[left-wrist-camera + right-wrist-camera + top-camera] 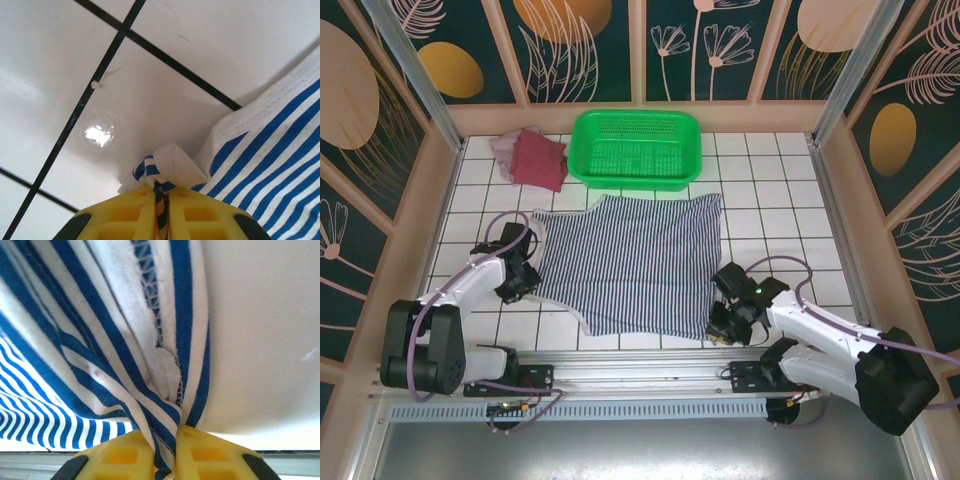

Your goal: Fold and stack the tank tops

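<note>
The left hand (517,280) and right hand (725,325) each pinch an opposite edge of the striped tank top (630,265), which lies flat just before the green basket (635,150), apparently ready to fold it.

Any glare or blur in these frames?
Left wrist: lamp glare spot on the glossy table, striped tank top slightly soft. Right wrist: table washed pale, lower-left stripes blurred. Top external: even light, sharp.
</note>
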`<control>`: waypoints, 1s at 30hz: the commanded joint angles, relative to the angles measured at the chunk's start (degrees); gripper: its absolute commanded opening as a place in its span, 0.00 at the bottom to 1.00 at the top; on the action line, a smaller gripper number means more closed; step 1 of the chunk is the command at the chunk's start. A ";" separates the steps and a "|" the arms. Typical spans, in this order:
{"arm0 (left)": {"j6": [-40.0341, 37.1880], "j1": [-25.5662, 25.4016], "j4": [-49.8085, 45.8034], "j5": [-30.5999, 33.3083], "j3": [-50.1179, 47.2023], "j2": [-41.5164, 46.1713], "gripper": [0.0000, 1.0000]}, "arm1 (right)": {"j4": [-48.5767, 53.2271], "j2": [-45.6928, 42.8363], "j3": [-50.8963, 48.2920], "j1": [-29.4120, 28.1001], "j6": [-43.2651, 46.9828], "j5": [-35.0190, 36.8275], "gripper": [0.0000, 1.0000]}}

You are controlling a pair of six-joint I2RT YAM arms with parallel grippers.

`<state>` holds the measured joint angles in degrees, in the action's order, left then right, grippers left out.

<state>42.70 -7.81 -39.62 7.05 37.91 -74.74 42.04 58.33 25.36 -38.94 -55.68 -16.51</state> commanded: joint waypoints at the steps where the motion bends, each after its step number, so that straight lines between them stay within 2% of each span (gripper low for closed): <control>1: 0.38 0.37 -6.31 1.10 1.93 2.62 0.13 | 4.54 -1.16 2.22 0.53 0.50 3.04 0.10; 4: 1.87 0.35 -8.48 -1.79 1.28 4.76 0.13 | 5.80 -3.00 1.97 0.80 0.15 2.54 0.03; 7: 2.77 0.34 -9.76 -3.73 -0.14 7.06 0.05 | 7.47 -4.58 2.96 1.59 0.39 2.80 0.00; 12: 2.10 0.34 -14.00 -3.34 2.53 7.93 0.04 | 8.09 -3.83 6.04 5.14 4.20 2.78 0.00; 15: 1.21 0.34 -14.92 -4.09 5.12 6.79 0.05 | 8.32 -2.09 9.06 7.29 8.06 2.31 0.00; 19: -0.19 0.34 -14.17 -5.25 6.95 4.04 0.04 | 8.24 0.48 12.82 13.74 13.45 0.93 0.00; 30: -5.91 0.34 -16.31 -7.70 17.45 -5.15 0.04 | 7.75 11.17 21.48 20.98 23.32 -5.79 0.00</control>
<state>39.72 -7.81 -53.21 0.27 53.45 -78.15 48.49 67.90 44.58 -19.14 -36.67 -19.75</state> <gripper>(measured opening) 0.059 0.055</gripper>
